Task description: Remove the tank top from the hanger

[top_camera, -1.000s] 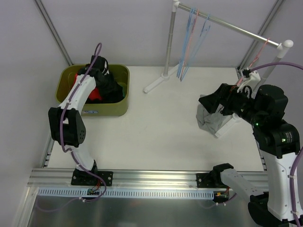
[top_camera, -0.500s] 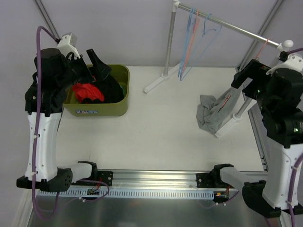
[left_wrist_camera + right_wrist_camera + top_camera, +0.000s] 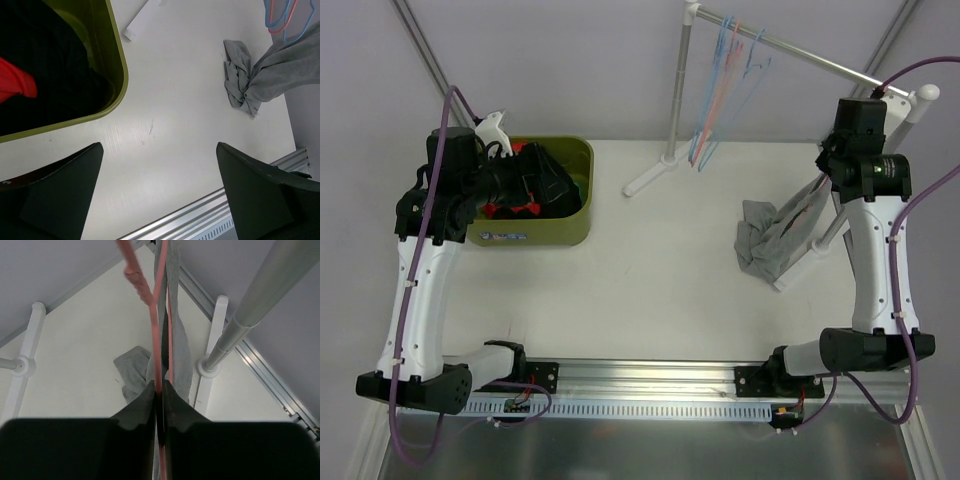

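Shows the tank top (image 3: 770, 240) as limp grey knit, strung on the thin pink wire hanger (image 3: 159, 315) near the right end of the rail (image 3: 820, 60), hem heaped on the table (image 3: 650, 270). Pinches that hanger between the closed jaws of the right gripper (image 3: 159, 389); leaves the left gripper (image 3: 159, 146) gaping empty beside the olive plastic bin (image 3: 117, 75). Risks slipping off smooth round wire, or dragging clinging cloth and hanger down together.

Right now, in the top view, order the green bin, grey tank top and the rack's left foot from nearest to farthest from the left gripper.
1. Green bin, far left, beneath the left gripper.
2. Rack's left foot, back middle.
3. Grey tank top, right side, farthest.
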Controlling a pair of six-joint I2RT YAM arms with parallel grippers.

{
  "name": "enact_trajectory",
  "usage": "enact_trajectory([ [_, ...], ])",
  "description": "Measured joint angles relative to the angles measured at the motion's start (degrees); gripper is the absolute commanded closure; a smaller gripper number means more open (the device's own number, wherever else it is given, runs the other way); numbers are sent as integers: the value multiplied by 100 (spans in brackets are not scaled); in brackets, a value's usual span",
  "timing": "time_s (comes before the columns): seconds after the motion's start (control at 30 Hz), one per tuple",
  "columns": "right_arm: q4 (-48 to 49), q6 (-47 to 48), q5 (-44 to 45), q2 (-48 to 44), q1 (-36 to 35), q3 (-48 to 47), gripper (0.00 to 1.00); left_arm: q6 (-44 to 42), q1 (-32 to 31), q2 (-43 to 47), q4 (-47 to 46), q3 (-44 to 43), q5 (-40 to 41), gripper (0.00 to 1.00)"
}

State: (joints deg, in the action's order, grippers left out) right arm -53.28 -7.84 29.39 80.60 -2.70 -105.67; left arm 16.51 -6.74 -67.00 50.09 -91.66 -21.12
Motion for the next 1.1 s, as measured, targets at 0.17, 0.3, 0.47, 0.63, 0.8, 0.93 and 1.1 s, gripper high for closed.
enact_trajectory([
  [0.17, 83, -114, 151, -70, 0, 0, 100, -74, 0, 87, 0, -4, -96, 1],
  [0.3, 59, -87, 81, -142, 0, -74, 100, -68, 0, 24, 0, -13, -170, 1],
  [0.47, 31, 4, -481, -313, 9, -404, 100, 0, -2, -181, 2, -85, -398, 1],
  [0.63, -118, 201, -1513, -857, 13, -413, 100, 105, -195, -461, 37, -575, -476, 1],
  [0.8, -350, 431, -2898, -1696, 15, 105, 100, 138, -999, -791, 28, -1397, -382, 1],
  [0.93, -656, 654, -3731, -2500, -83, 817, 100, 103, -1967, -1215, -70, -2127, -254, 2],
  [1.1, -1416, 1108, -4784, -2997, -616, 863, 100, -79, -3016, -1812, -492, -2702, -251, 1],
])
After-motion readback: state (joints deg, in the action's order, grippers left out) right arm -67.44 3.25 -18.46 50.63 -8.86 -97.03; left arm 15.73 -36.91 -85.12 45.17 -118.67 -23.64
